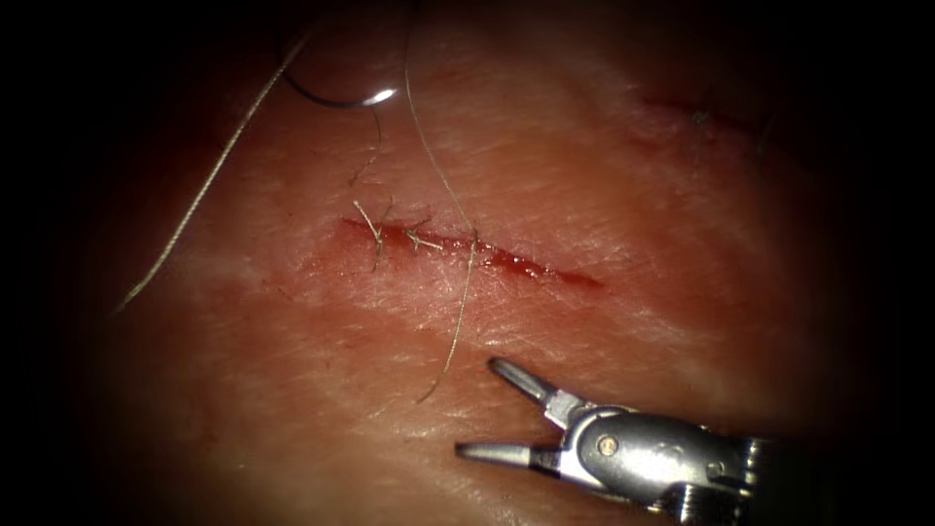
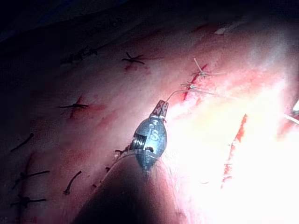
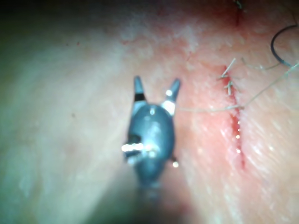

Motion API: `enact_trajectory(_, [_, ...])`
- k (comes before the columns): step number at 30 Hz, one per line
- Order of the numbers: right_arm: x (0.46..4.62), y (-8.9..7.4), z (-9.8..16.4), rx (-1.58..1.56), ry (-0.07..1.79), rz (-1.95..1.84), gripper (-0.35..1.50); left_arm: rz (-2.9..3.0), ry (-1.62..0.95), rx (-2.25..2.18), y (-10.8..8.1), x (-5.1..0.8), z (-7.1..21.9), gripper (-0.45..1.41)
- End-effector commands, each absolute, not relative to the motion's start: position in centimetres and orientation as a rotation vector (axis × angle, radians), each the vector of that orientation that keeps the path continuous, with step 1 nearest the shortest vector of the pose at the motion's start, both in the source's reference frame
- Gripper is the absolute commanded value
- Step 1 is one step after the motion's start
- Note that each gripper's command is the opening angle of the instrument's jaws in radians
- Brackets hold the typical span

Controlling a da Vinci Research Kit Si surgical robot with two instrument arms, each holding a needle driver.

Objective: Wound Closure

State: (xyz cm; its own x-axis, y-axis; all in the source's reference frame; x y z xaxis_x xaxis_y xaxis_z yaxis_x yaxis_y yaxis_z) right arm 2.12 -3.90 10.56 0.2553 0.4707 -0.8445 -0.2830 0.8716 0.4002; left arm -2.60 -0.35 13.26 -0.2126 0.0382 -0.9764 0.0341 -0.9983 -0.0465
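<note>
Honestly the trick at this stage is keeping the loose thread (image 1: 458,312) slack and picking it up cleanly, not raking the tissue (image 1: 633,195). The right tool (image 1: 477,409) is hovering with jaws spread wide, gripping nothing, the thread's free tail lying just beyond its tips, the cut (image 1: 487,255) further out. The left tool (image 2: 161,108) is pinching the thread. The needle (image 1: 336,99) is lying on the tissue well beyond the cut, not in it.

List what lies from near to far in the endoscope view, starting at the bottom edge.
right tool, jaws open and empty → loose thread end → cut, stitches at its left end → needle lying on the tissue. Left tool, in its wrist view, holds the thread.
</note>
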Motion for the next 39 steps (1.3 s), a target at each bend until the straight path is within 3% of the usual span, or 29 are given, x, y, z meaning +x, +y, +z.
enact_trajectory(1, [2.30, -3.7, 10.8, 0.188, 1.218, 0.503, 0.71, 2.422, -0.095, -1.988, -0.4, -2.66, 13.2, -0.45])
enact_trajectory(5, [2.51, -3.4, 11.1, 0.217, 1.237, 0.462, -0.18, 2.357, -0.113, -2.040, -0.8, -2.66, 13.1, -0.45])
enact_trajectory(7, [2.59, -3.3, 11.3, 0.216, 1.241, 0.448, -0.35, 2.350, -0.126, -2.056, -1.0, -2.65, 13.0, -0.45])
enact_trajectory(26, [3.36, -2.6, 11.9, 0.187, 1.306, 0.402, -0.35, 2.322, -0.224, -2.074, -2.1, -2.80, 13.0, -0.45])
enact_trajectory(39, [3.32, -2.2, 11.6, 0.251, 1.449, 0.394, -0.35, 2.358, -0.304, -2.088, -2.5, -3.07, 13.5, -0.45])
